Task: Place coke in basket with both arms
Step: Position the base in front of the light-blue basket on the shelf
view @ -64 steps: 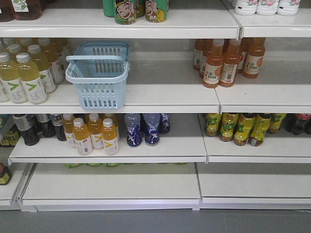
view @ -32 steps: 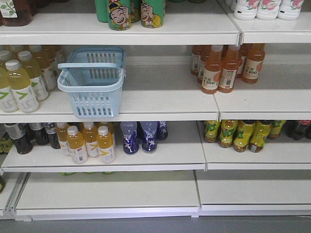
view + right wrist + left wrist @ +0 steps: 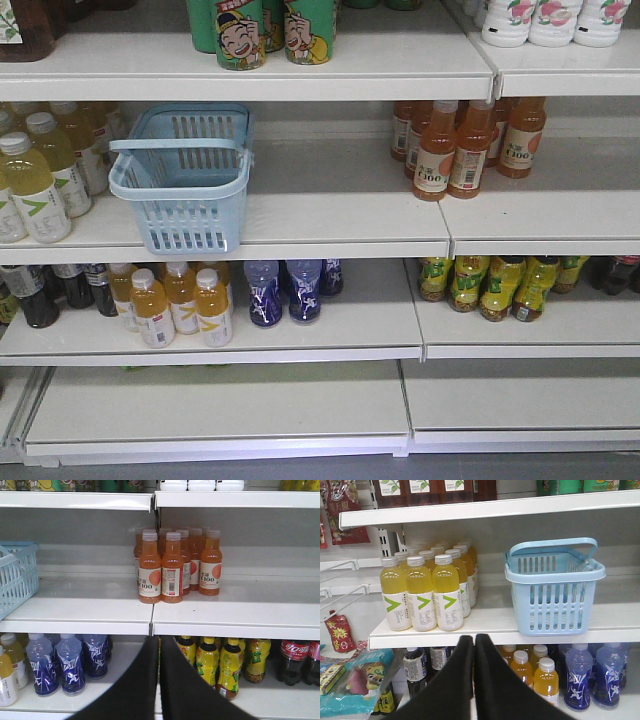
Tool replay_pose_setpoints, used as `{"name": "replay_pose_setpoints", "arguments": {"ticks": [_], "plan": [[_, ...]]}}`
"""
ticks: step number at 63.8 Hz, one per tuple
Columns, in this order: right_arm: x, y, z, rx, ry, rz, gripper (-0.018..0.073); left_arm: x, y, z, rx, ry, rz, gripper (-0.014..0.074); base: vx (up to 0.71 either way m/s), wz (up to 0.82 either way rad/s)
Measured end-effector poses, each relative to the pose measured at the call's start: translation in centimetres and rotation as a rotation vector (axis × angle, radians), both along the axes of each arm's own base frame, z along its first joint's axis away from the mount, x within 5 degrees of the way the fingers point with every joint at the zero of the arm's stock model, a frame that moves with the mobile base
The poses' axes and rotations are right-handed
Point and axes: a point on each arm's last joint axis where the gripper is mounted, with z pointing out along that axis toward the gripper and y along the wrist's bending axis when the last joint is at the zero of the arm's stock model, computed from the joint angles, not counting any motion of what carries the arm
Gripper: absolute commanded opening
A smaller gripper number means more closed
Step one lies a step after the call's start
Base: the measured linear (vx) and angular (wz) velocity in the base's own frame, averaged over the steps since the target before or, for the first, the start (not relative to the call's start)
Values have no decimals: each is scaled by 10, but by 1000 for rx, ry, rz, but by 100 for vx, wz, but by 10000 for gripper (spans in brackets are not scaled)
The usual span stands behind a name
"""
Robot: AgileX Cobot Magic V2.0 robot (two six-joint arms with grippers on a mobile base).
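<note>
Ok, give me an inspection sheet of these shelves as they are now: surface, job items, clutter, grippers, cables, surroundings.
Surface: white middle shelf, carrying the basket and drinks.
Job's things: basket upright on the middle shelf, looks empty; coke bottles far right on the shelf below.
Clutter: yellow bottles left of the basket, orange bottles to its right, blue bottles one shelf below.
Grippers: left gripper shut, empty; right gripper shut, empty.
Cables: nothing seen.
Surroundings: red packet hanging left of the shelving; grey floor.
</note>
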Motion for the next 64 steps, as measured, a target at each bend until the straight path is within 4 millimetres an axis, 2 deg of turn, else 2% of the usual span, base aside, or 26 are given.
{"name": "replay_pose_setpoints", "arguments": {"ticks": [64], "plan": [[0,0,0,0,0,0,-4,0,0,0,0,0,0,-6,3,0]]}}
